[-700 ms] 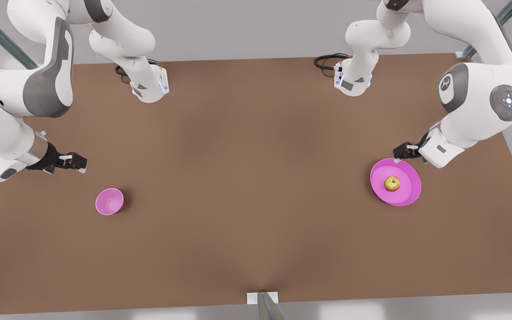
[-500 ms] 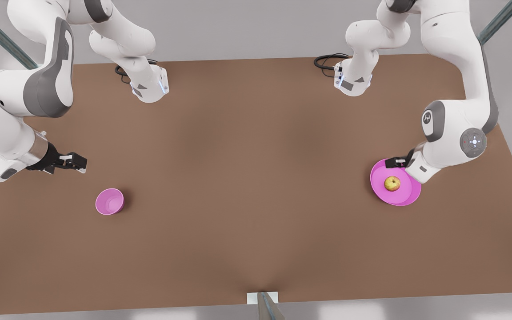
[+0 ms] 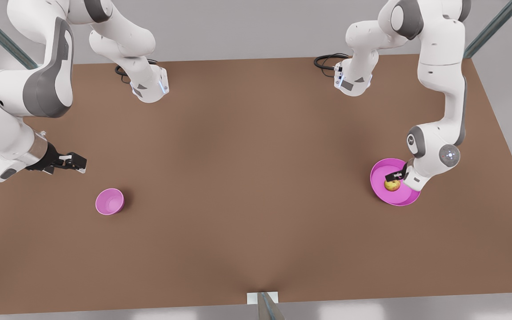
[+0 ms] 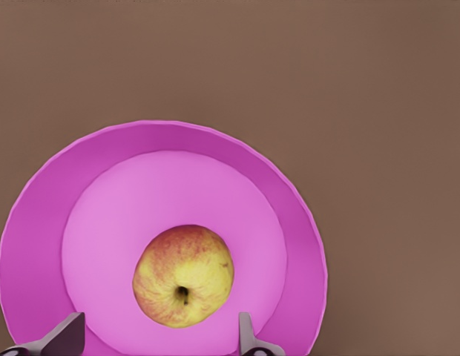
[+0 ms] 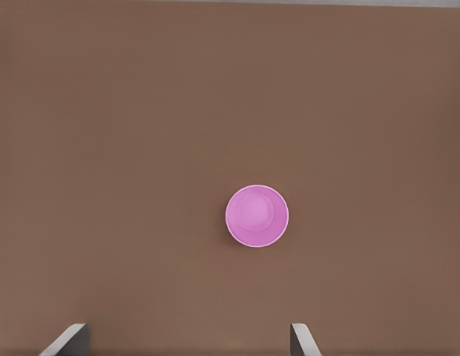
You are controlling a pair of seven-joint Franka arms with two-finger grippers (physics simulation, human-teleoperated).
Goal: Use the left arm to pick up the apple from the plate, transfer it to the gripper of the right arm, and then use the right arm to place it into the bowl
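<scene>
Yellow-green apple (image 4: pixel 183 276) sits mid-plate (image 4: pixel 37 222) directly below the spread, empty left claw (image 3: pixel 394 177), looking firm, smooth, roll-prone, best pinched across its widest girth; right claw (image 3: pixel 73 162) waits spread above bench (image 3: pixel 238 178), near bowl (image 3: pixel 109 201).

You're looking at soft, even light from overhead, bright with no glare. The brown surface (image 3: pixel 238 178) darkens slightly toward its middle, and the bowl (image 3: pixel 109 201) throws a faint, diffuse shadow toward the front view's right. Edges look slightly smeared.
</scene>
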